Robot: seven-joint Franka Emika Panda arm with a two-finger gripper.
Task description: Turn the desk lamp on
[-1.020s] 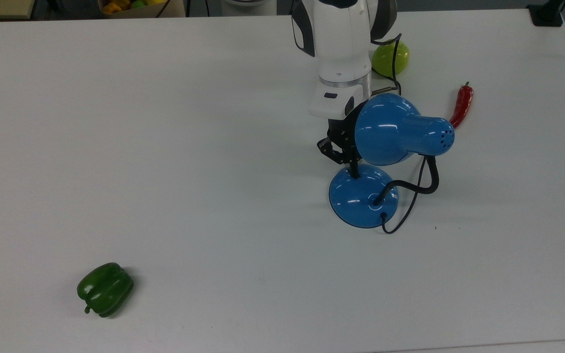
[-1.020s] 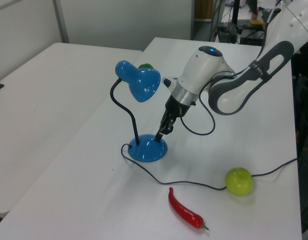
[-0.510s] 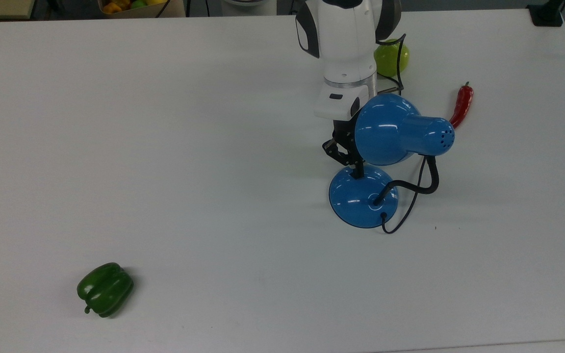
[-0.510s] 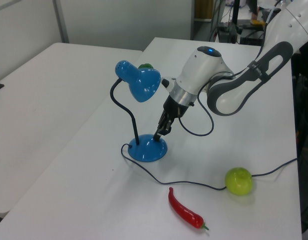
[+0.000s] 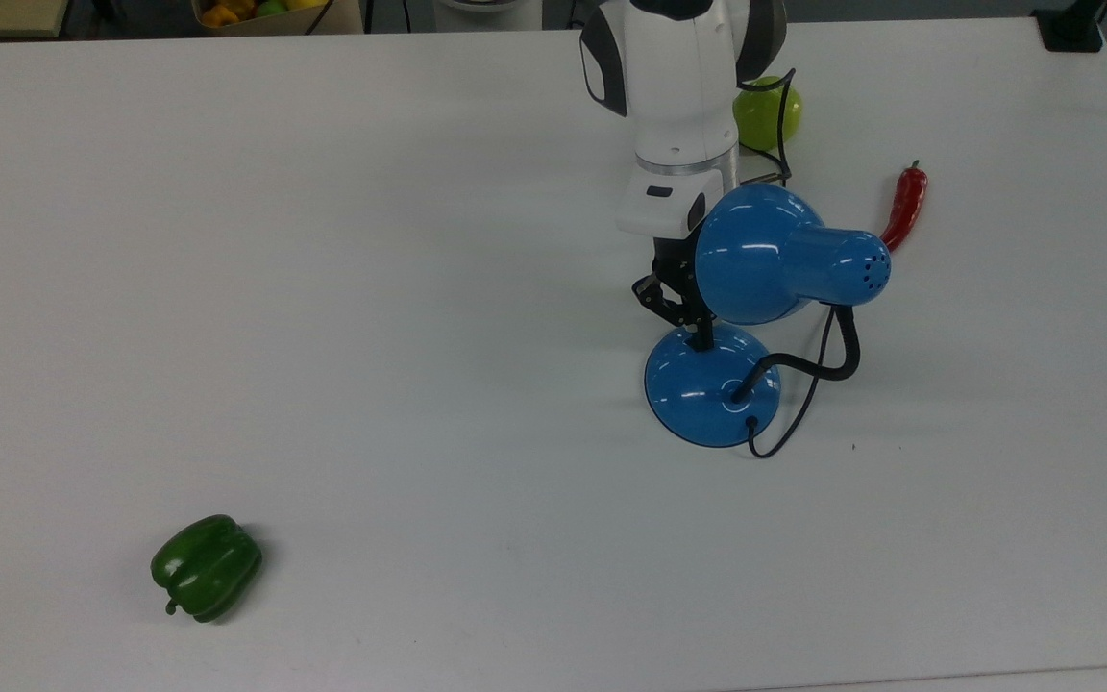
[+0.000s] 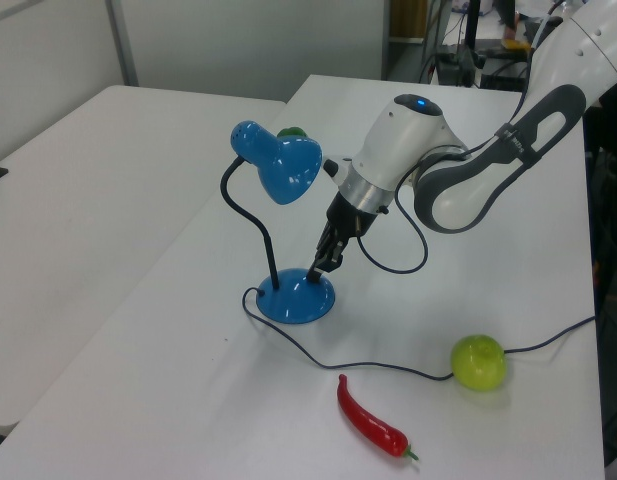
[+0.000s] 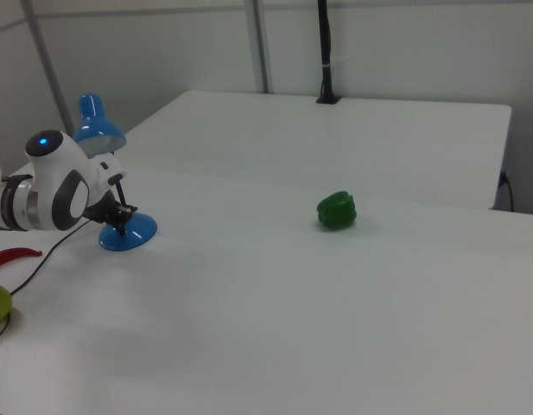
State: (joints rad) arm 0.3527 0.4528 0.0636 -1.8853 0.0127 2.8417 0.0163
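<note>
A white table (image 5: 371, 288) carries everything. The white arm leans down at a slant, and its gripper (image 6: 315, 272) has its tip on the top of the domed base of the desk lamp (image 5: 713, 384); its black fingers look pressed together, holding nothing. The lamp stands right of centre in the top view. A lime-green fruit (image 5: 767, 111) and a red chili (image 5: 905, 206) lie near; a green bell pepper (image 5: 206, 566) lies well apart, with much open surface between.

- The desk lamp (image 5: 712, 384) stands on the table (image 5: 371, 288); the gripper (image 5: 698, 332) touches its base
- In the top view, the pepper (image 5: 206, 567) lies far left
</note>
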